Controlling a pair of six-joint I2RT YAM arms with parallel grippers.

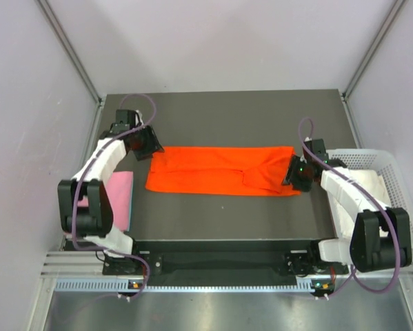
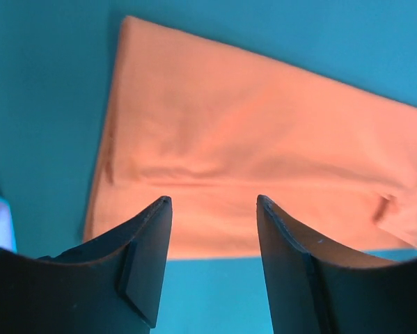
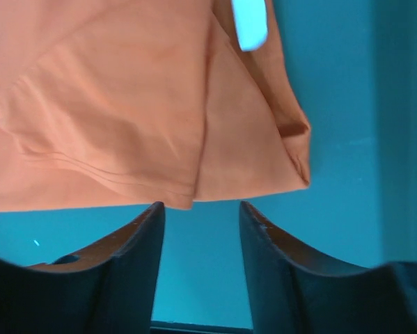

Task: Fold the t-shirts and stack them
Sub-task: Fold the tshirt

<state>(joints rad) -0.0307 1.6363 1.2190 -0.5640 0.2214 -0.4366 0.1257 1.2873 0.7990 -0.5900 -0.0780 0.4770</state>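
**Clerk:** Item one, and its location?

**Arms:** One orange t-shirt (image 1: 220, 170), folded into a long band. It lies flat across the middle of the table (image 1: 261, 114), running from the left side to the right, parallel to the near edge. Its neck label (image 3: 250, 22) shows at the right end.

**Clerk:** Why is it laid out that way?

**Arms:** My judgement is that a band this long gives each of my arms one end, so the ends can be brought together for the next fold.

**Clerk:** Left jaws?

**Arms:** Parted and gripping nothing. They hang over the band's left end, toward the far-left corner of the cloth. The cloth lies beneath and ahead of the tips, and I cannot tell whether they touch it.

**Clerk:** Right jaws?

**Arms:** Also parted and empty. They sit at the band's right end. The hem corner is just ahead of the tips, and bare table shows between them.

**Clerk:** Item two?

**Arms:** One pink t-shirt (image 1: 120, 200), folded and lying by the left edge near the near-left corner, partly under my left arm. It is well apart from both sets of jaws. I take it to be set aside as the base of the stack.

**Clerk:** Anything else?

**Arms:** One white basket (image 1: 403, 172) off the right edge. I cannot make out its contents.
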